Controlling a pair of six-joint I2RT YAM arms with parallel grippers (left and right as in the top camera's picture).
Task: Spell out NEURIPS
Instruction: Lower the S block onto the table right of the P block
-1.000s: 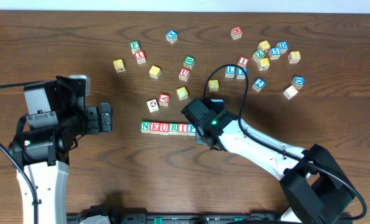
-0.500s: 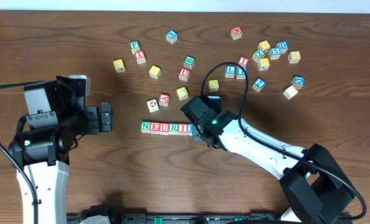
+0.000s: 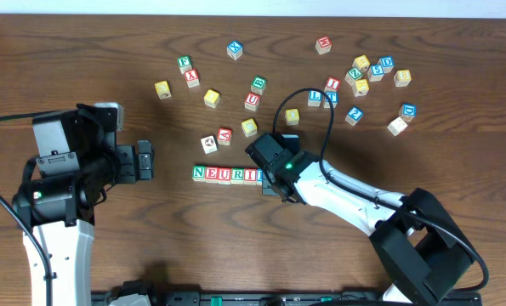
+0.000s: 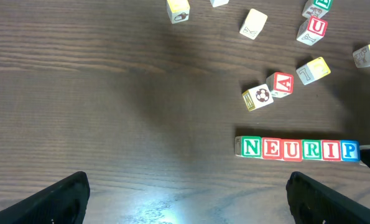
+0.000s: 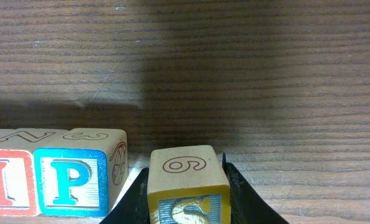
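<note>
Right wrist view makes the step in hand plain. The right gripper is closed narrow on the yellow S cube, one finger on each side face. The cube stands upright just beside the P cube, with a thin gap between them. Whether its underside already touches the table cannot be told.

Left wrist view shows the row reading N, E, U, R, I, P in a straight line. Six letters are laid and only the S is missing, so I judge the task to be at its last placement.

The next move calls for setting the S down square with the row's front, then opening the jaws and lifting straight up. One finger appears to sit in the gap on the P side, so pressing the cube closer could nudge the P and skew the line.

The left gripper is spread wide and holds nothing, well apart from the row on its N side.

Compared with a second ago, the overhead view shows the right gripper has crept toward the row's end. The P could then be read from above and is now hidden under the gripper head. The right arm's elbow has swung the same way. The left arm and the scattered cubes lie as they did.
</note>
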